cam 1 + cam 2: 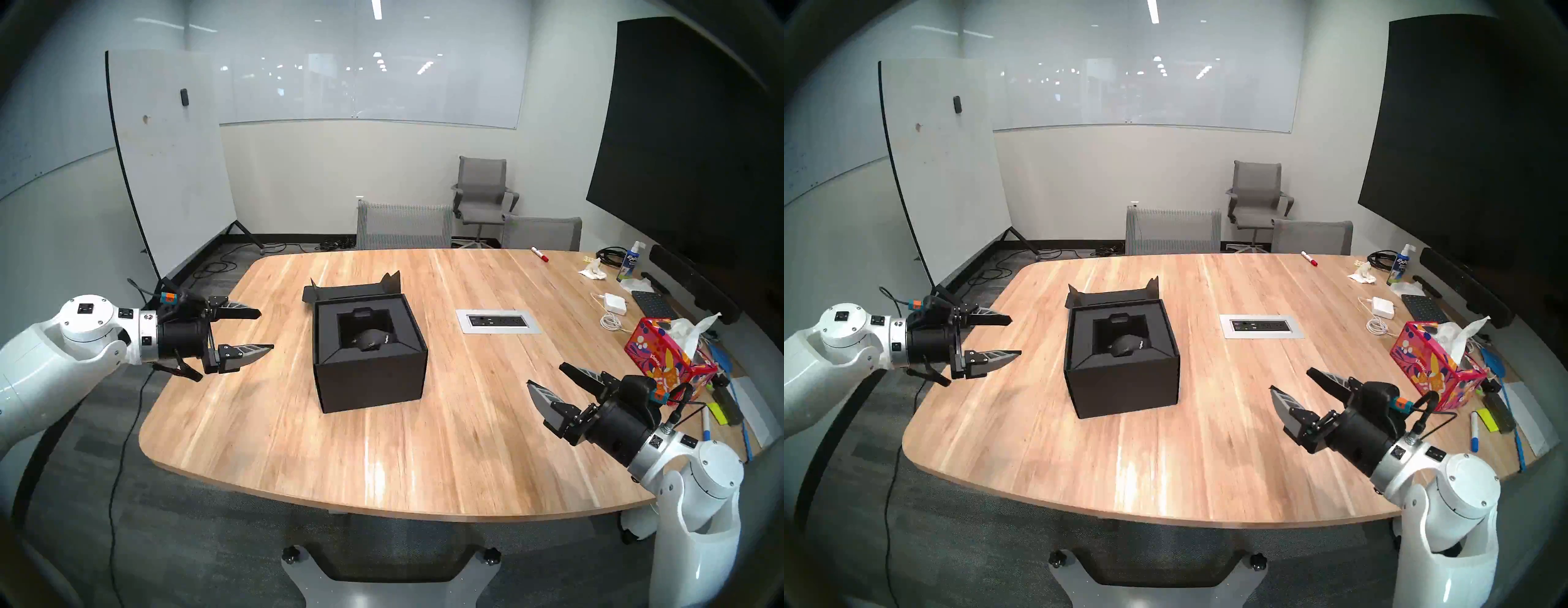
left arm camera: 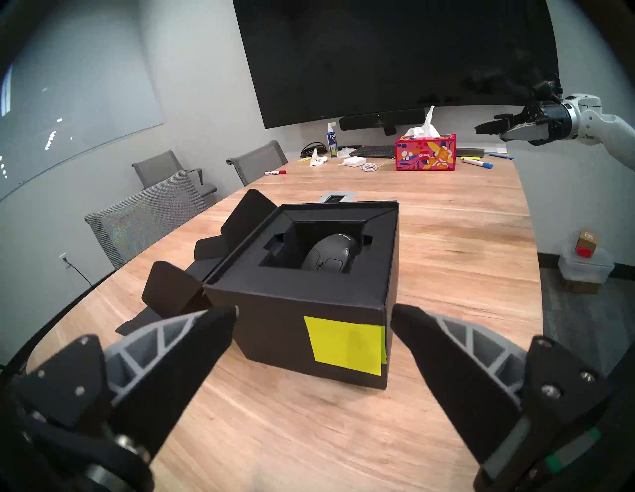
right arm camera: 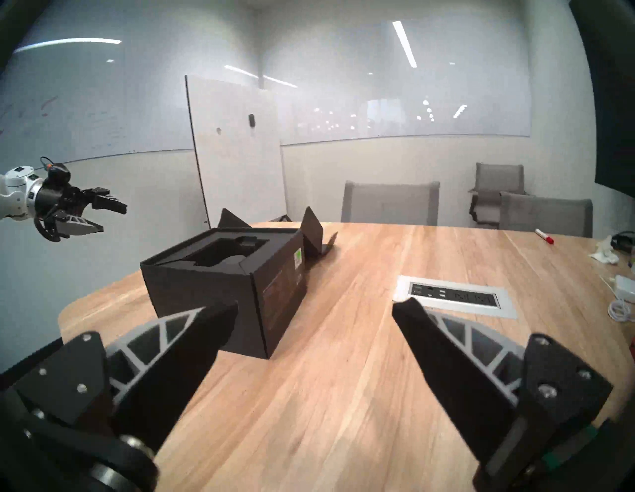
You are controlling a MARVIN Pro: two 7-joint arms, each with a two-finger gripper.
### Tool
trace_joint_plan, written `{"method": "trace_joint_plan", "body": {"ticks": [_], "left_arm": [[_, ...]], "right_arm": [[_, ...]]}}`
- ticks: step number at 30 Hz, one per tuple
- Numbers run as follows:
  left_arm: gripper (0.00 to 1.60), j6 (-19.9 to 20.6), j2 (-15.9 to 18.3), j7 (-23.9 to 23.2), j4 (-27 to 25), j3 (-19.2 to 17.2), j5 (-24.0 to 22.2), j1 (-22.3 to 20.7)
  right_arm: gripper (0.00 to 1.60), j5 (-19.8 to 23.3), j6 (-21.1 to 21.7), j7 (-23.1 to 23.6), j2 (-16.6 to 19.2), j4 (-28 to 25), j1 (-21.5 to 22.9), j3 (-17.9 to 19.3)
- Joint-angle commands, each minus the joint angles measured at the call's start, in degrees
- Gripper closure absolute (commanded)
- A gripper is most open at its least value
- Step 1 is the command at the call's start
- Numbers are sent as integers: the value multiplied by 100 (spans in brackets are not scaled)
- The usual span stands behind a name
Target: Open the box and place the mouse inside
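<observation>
While both grippers, left (image 1: 266, 330) and right (image 1: 545, 375), are hanging spread and empty, the matte black box (image 1: 369, 373) is sitting lid-open at frame center, black mouse (image 1: 372, 338) lying in its recess.

Mouse (image 1: 371, 339): only its upper shell shows above the insert recess; the underside and lower sides are hidden by the recess walls. Its pale lettering is too small to read. From the right wrist view the mouse cannot be made out inside the box (image 3: 220, 292). A label on that box's side is blurred, unreadable. Sticky note (image 2: 345, 343): its far edge wraps round the corner, out of sight. Both arms are cut off by the head views' edges.
</observation>
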Motion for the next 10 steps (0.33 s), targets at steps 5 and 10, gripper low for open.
{"method": "trace_joint_plan", "body": {"ticks": [5,10], "left_arm": [[0,-80,44,-88,4,-108,-117,-63],[0,-101,49,-118,15,-112,-145,-58]], "right_arm": [[0,-505,302,-1010,-925,-800,-760,-387],[0,-724,284,-1358,-1119,-800,-848,-606]]}}
